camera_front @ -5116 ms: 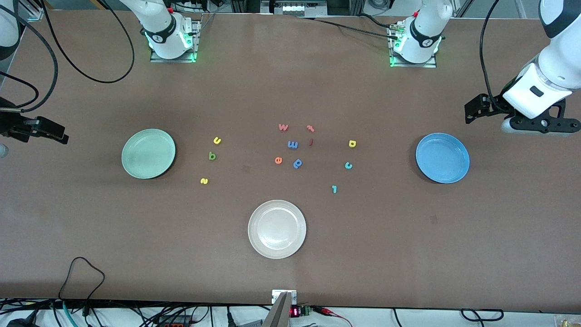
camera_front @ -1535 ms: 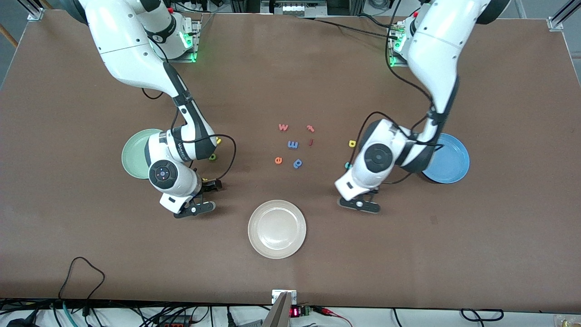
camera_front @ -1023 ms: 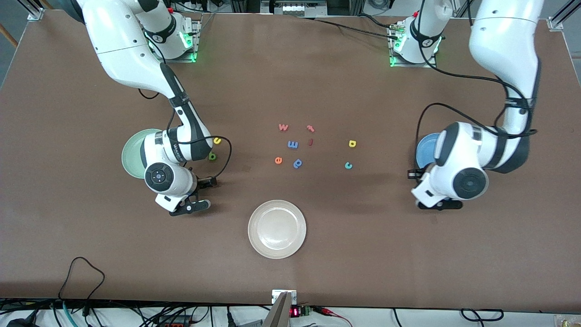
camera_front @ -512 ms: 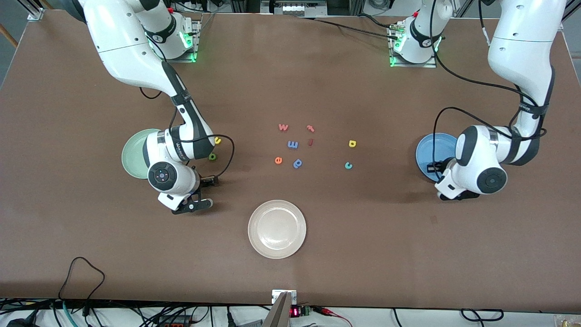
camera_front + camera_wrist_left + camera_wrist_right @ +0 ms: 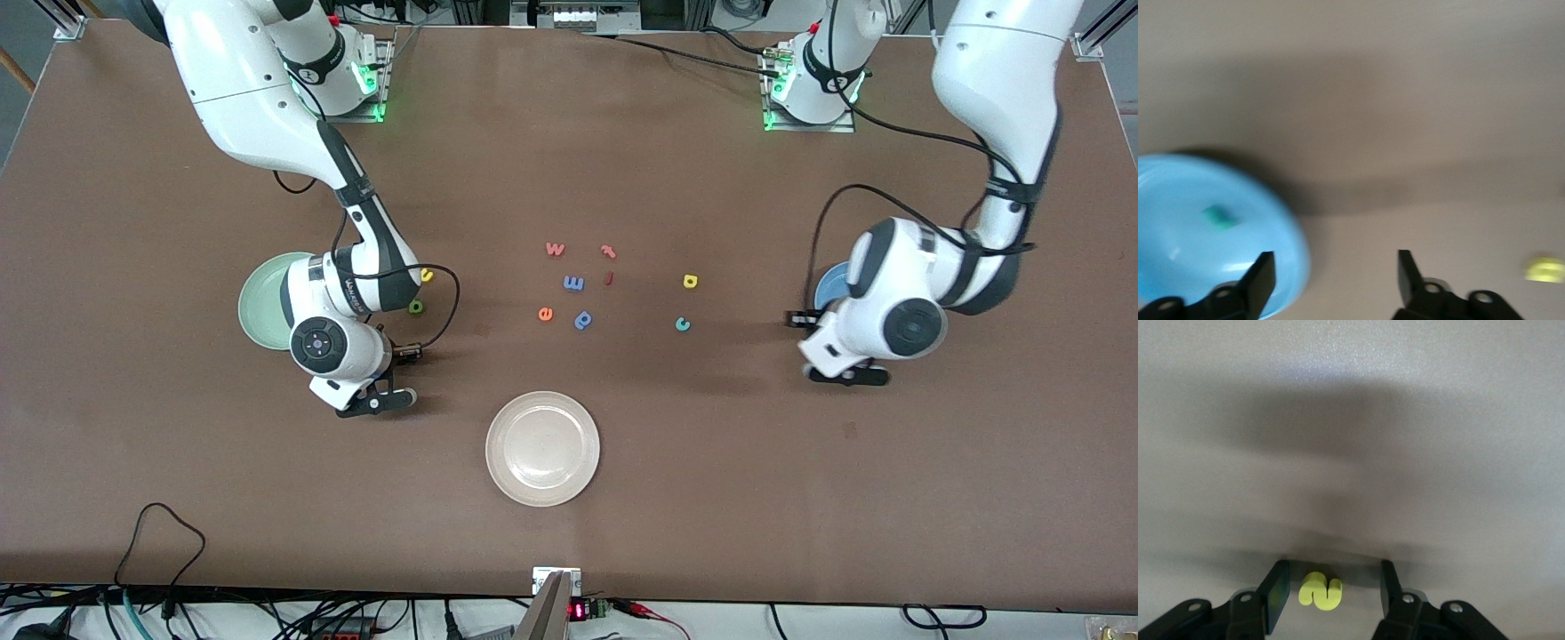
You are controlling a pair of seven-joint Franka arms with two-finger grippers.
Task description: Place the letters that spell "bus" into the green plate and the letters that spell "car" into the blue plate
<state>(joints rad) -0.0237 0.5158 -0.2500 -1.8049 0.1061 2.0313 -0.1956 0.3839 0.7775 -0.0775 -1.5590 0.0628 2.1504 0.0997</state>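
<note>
Here, lower centre in its wrist view, the right gripper [image 5: 1331, 592] stands spread around the yellow s [image 5: 1320, 591]; the left gripper [image 5: 1336, 277], spread and empty, hangs beside the blue plate [image 5: 1178, 267], a teal letter [image 5: 1218, 217] inside.

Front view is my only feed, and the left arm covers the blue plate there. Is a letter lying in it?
Observer: Yes, one small teal letter lies in the blue plate; its shape is unreadable.
Operator: Is the left gripper holding anything?
Observer: No, the left gripper is open and empty, over the plate's edge.
Operator: And the yellow s?
Observer: The yellow s lies on the table between the right gripper's open fingers.
</note>
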